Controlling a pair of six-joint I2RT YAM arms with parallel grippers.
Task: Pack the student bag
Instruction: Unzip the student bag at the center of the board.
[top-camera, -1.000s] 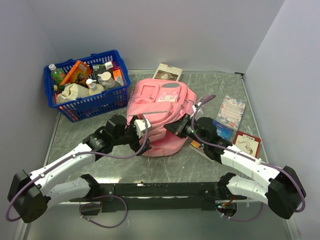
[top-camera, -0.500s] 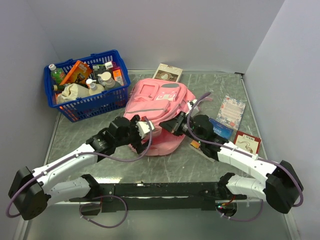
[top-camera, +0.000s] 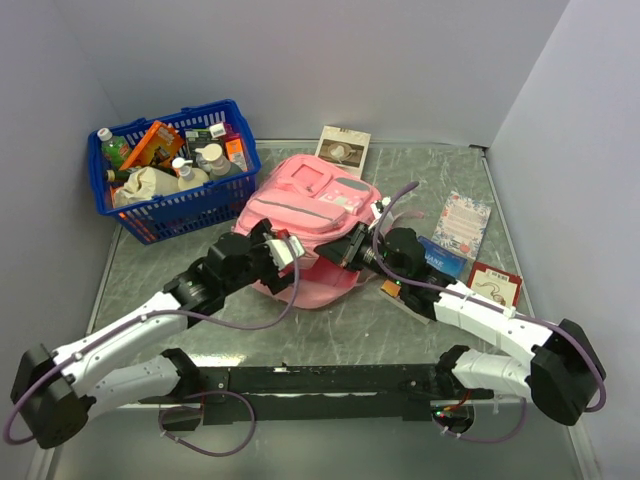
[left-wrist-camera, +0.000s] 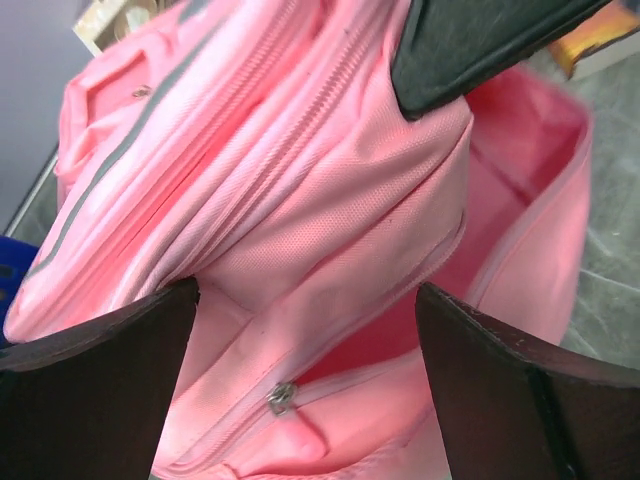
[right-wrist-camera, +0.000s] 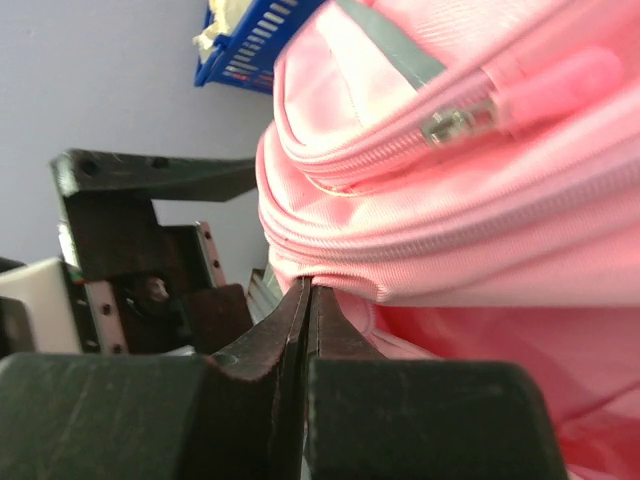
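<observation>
The student bag (top-camera: 310, 215) lies at the centre of the top view, its front pockets facing up and its open mouth turned toward the arm bases. The right gripper (top-camera: 345, 255) has its jaws pressed together on the upper lip of that mouth; in the right wrist view the fingertips (right-wrist-camera: 308, 300) meet on a fold of pink fabric just below a zip line. The left gripper (top-camera: 283, 250) is spread wide just beside the lower left edge of the bag. In the left wrist view its fingers (left-wrist-camera: 100, 390) stand on either side of the mouth, apart from the fabric, with the pink lining and a zip slider (left-wrist-camera: 281, 398) between them. To the upper left, the blue basket (top-camera: 150, 215) stands near the bag, with a narrow strip of table between them. A booklet (top-camera: 343, 150) lies just beyond the top edge of the bag. At the right of the frame, a patterned card (top-camera: 462, 222), a blue item (top-camera: 445, 258) and a red card (top-camera: 495, 285) lie close to the right arm. The table (top-camera: 340, 330) is grey-green and marbled; bare surface shows between the bag and the arm bases and along the lower left. Pale walls close the table on the left, far and right sides.
</observation>
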